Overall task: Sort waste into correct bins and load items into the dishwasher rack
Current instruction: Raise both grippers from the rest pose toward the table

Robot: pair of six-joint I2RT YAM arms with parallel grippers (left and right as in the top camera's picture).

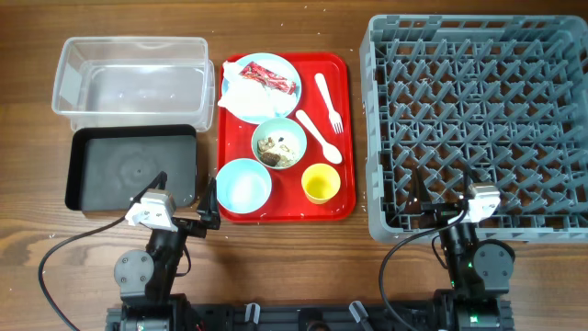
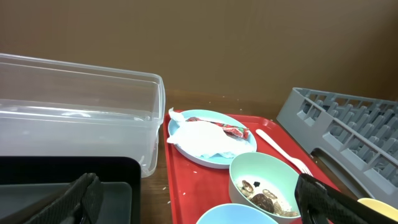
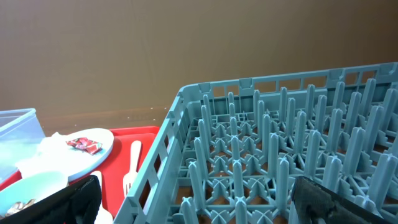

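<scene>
Nothing is done yet, I judge: napkin (image 1: pixel 241 97), snack wrapper (image 1: pixel 269 77), plate (image 1: pixel 287 105), crumb-filled bowl (image 1: pixel 278 144), empty bowl (image 1: pixel 243 184), yellow cup (image 1: pixel 321 183), fork (image 1: pixel 329 101) and spoon (image 1: pixel 317 136) sit on the red tray (image 1: pixel 285 199), while clear tub (image 1: pixel 129 40), black tray (image 1: pixel 101 165) and dishwasher rack (image 1: pixel 478 110) hold nothing, and left gripper (image 1: pixel 188 184) and right gripper (image 1: pixel 441 188) are spread wide, unladen.

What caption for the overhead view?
Loaded red tray flanked by clear tub, black tray and empty dishwasher rack; left tool, right tool open.
</scene>
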